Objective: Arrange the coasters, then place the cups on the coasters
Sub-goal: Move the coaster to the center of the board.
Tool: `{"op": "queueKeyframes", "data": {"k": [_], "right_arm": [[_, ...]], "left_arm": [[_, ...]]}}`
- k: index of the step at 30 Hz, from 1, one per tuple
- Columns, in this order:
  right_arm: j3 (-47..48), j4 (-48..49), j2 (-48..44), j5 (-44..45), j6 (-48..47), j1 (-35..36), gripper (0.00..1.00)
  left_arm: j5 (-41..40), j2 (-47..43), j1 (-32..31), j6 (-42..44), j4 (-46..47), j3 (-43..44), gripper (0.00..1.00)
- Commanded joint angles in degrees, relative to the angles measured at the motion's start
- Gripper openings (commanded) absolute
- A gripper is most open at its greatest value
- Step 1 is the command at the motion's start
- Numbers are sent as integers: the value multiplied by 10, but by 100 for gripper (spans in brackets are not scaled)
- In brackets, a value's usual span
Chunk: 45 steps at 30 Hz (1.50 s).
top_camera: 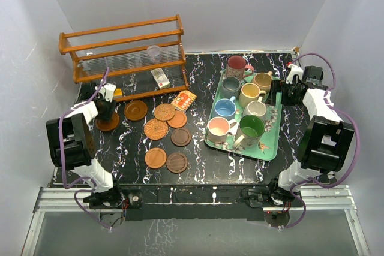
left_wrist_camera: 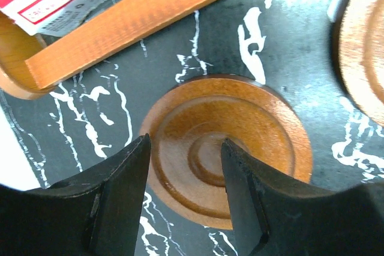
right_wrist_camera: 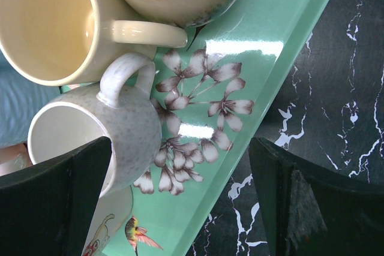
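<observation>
While the overhead hides the jaws of my left tool, its wrist view shows them half open, empty, over a coaster by the rack. My right tool gapes empty over the tray rim beside a speckled mug.

I saw a smooth, turned wooden coaster with a satin sheen on the black marble-look table. The green tray looked glossy plastic; the speckled mug glazed ceramic; the rack varnished wood.
</observation>
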Motion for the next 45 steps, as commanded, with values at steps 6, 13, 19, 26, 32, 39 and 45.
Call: {"op": "queueKeyframes", "data": {"k": [6,13,19,26,32,39,45], "right_arm": [[16,6,-1,1,-3,-1,98],[17,6,-1,2,-3,-1,98],[16,6,-3,3,-3,-1,98],[17,5,-3,2,-3,-1,98],[17,4,-3,1,-3,-1,98],[17,4,-2,1,-3,-1,98],[17,4,-4,1,-3,-1,98]], "left_arm": [[76,4,-10,-23,-103,-33,50],[133,2,-13,-30,-128,-28,50],[149,5,-21,-37,-133,-28,50],[157,2,-23,-40,-132,-17,50],[144,-33,-29,-59,-103,-9,54],[157,-83,-77,-67,-77,0,61],[170,-56,-139,-54,-69,21,61]]}}
